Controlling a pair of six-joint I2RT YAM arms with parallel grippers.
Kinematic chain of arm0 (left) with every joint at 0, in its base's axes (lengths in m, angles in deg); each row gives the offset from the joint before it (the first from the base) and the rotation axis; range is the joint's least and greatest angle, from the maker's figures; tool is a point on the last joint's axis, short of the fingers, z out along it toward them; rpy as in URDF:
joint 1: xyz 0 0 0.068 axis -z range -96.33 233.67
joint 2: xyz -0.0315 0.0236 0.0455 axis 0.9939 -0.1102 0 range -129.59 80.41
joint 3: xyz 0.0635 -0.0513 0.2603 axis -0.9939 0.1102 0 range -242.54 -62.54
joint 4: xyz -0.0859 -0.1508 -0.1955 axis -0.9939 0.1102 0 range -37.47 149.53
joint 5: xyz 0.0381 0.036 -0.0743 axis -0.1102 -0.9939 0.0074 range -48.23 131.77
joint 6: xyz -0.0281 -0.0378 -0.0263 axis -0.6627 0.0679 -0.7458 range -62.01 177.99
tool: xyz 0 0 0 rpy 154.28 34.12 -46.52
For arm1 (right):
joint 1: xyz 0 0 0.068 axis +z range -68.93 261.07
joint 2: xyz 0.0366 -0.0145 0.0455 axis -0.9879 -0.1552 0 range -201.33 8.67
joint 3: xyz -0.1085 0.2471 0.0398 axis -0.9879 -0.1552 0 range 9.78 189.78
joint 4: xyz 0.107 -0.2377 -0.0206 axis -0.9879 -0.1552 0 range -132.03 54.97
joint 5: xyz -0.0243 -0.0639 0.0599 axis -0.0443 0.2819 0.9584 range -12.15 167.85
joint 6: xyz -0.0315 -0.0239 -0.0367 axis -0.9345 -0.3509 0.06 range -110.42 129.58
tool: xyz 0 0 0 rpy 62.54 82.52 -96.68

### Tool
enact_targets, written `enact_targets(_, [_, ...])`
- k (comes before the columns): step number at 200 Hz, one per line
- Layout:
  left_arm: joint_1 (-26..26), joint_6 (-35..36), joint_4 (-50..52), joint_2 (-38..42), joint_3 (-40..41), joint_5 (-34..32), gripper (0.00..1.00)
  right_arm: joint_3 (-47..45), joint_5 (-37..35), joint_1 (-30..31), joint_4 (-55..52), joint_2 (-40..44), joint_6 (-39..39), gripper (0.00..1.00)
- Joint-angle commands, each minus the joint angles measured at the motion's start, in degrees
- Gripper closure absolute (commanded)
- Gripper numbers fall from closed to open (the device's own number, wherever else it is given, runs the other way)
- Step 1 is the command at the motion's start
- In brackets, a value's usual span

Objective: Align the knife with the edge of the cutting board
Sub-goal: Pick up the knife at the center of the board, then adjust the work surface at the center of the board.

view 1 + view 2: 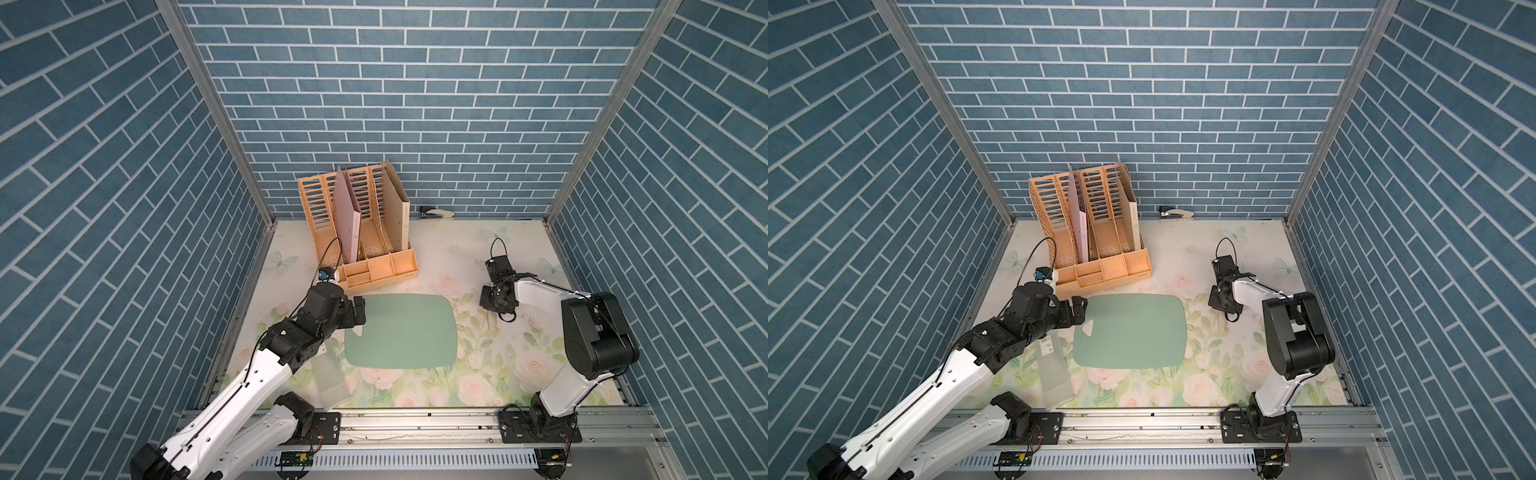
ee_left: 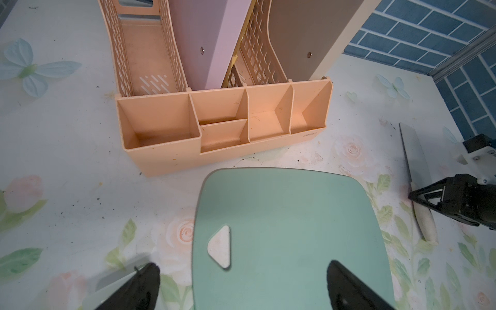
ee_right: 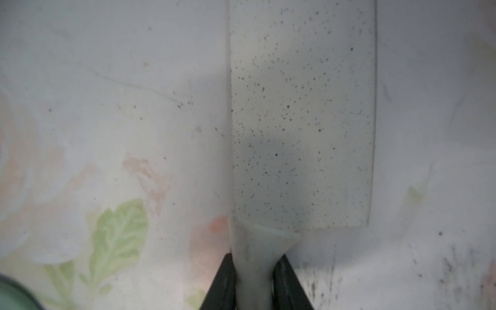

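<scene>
Beside the cutting board (image 1: pixel 401 328), the right gripper (image 3: pixel 255 268) clamped the knife (image 3: pixel 300 120) by its handle, seemingly squarely; a low, level slide looked safest.

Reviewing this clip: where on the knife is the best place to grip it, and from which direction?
Grip the knife by its handle, from above, jaws across its narrow width. It lies flat on the table, and its blade is too broad and thin to pinch. The right gripper is shut there.
</scene>
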Motion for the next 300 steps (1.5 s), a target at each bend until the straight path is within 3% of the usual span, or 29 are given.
enact_targets(1, [0.3, -0.1, -0.4, -0.1, 0.5, -0.8, 0.0, -0.8, -0.4, 0.8, -2.1, 5.9, -0.1, 1.0])
enact_targets(62, [0.4, -0.1, -0.3, 0.3, 0.5, -0.8, 0.0, -3.9, 0.0, 8.4, -6.2, 16.7, 4.4, 1.0])
enact_targets(130, [0.4, -0.1, -0.2, 0.3, 0.5, -0.8, 0.0, -7.3, -5.5, 30.4, -9.3, 19.9, 17.8, 1.0])
enact_targets(175, [0.4, -0.2, -0.1, -0.4, 0.5, -0.9, 0.01, -7.4, -8.9, 41.9, -9.2, 15.0, 26.7, 1.0])
enact_targets(236, [0.6, -0.3, 0.2, -0.9, 0.3, -1.2, 0.0, -7.0, -9.6, 49.2, -8.1, 11.3, 33.1, 1.0])
enact_targets(300, [0.9, -0.5, 0.4, -1.7, 0.3, -1.6, 0.0, -9.5, -9.6, 52.3, -7.3, 12.5, 37.7, 1.0])
